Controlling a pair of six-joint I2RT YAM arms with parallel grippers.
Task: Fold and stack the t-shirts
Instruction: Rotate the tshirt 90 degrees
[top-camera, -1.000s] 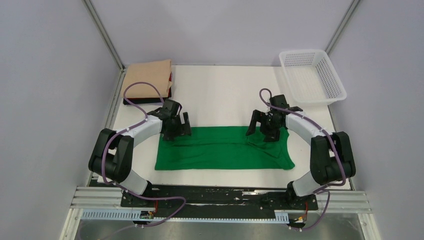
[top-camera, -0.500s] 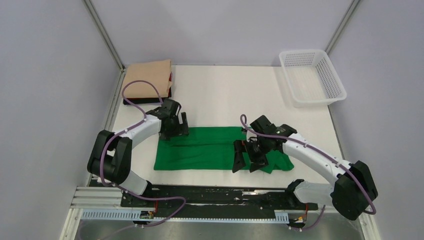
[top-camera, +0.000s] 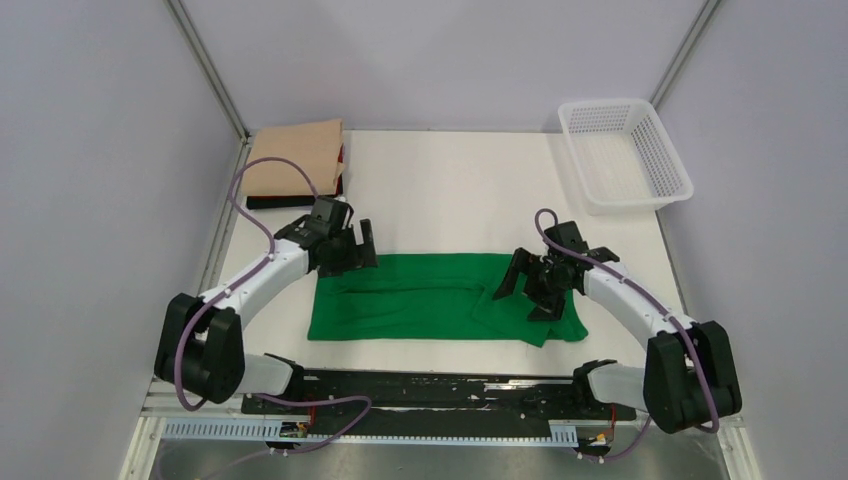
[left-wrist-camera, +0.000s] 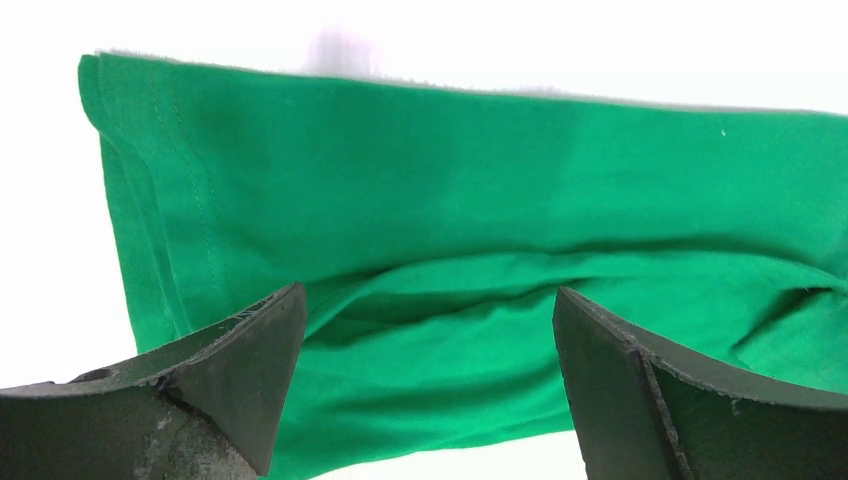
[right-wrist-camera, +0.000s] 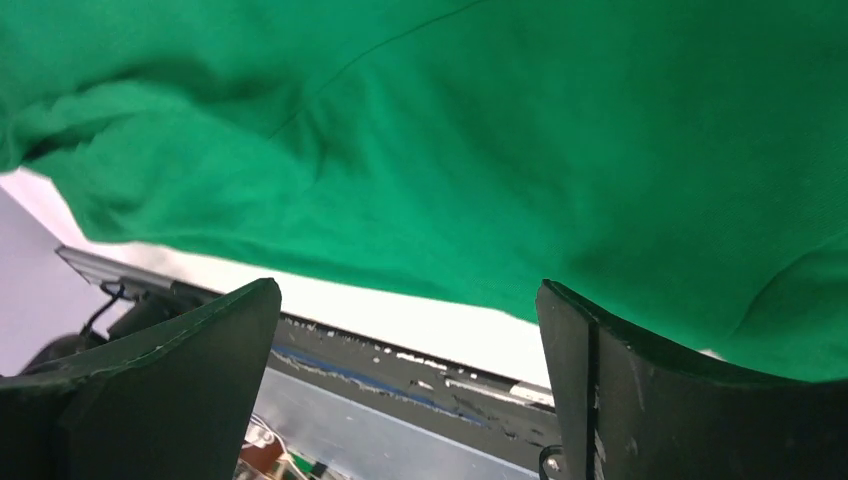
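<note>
A bright green t-shirt (top-camera: 420, 300) lies folded into a long strip on the white table, its right end doubled over. It fills the left wrist view (left-wrist-camera: 450, 220) and the right wrist view (right-wrist-camera: 480, 130). My left gripper (top-camera: 350, 250) is open and empty above the strip's far left corner. My right gripper (top-camera: 532, 288) is open and empty above the doubled right end. A folded tan t-shirt (top-camera: 295, 157) lies on a black one (top-camera: 275, 202) at the back left corner.
A white plastic mesh basket (top-camera: 622, 152) stands at the back right corner. The table's near edge and the black base rail (top-camera: 430, 385) run just below the green shirt. Grey walls close in the table on the left, back and right.
My right gripper swept from the shirt's far right edge toward the near edge, then back up to the right; the right end now lies doubled over. My left gripper rose slightly.
</note>
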